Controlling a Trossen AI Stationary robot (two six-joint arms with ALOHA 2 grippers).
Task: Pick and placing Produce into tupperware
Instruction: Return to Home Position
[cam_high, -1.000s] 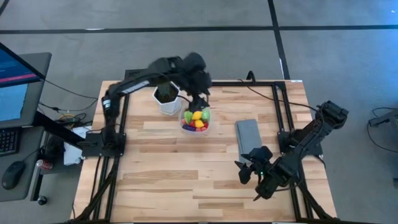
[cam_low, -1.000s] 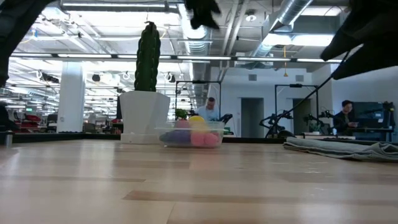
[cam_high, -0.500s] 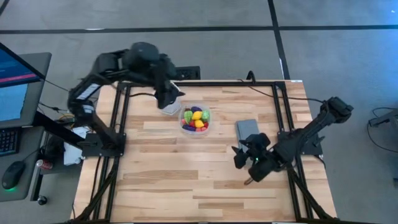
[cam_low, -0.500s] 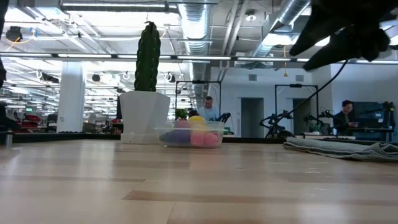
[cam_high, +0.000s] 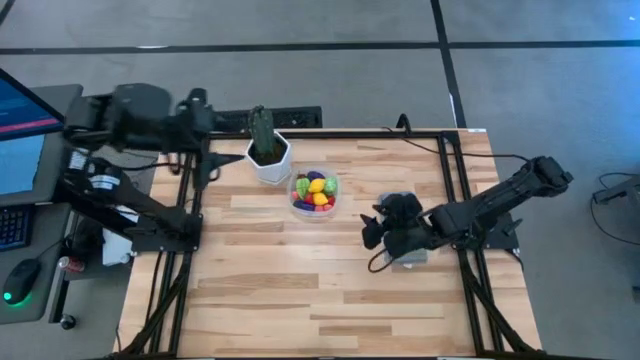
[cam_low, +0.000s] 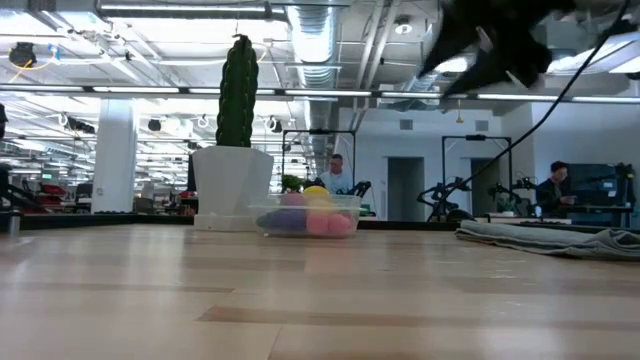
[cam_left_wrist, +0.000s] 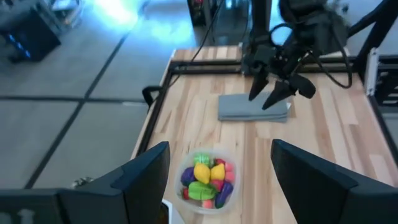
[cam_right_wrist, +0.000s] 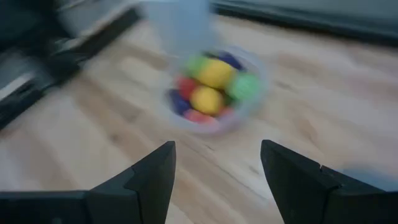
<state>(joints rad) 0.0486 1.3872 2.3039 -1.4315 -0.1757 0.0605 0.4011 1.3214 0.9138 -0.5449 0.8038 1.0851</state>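
Observation:
The tupperware (cam_high: 314, 192) stands near the middle of the table, filled with the produce (cam_left_wrist: 205, 180), small red, yellow, green and purple pieces. My left gripper (cam_left_wrist: 221, 146) is open, high up over the table's left part, and points toward the tupperware from afar. My right gripper (cam_high: 372, 232) hovers open above the table to the right of the tupperware, by the left edge of the grey cloth (cam_high: 400, 208), toward its far end. It shows at the top of the low view (cam_low: 490, 45). Neither gripper has anything between its fingers.
A white pot with a tall green cactus (cam_high: 268, 150) stands just left of and behind the tupperware. The folded grey cloth (cam_left_wrist: 254, 107) lies flat to its right. Black frame rails run along the table's left and right sides. People show far back in the room.
My left gripper has drawn back from above the tupperware toward the table's left edge and risen, uncovering the cactus pot. My right gripper has moved from the near right part of the table toward the far edge and the tupperware, rising a little. The tupperware has stayed put.

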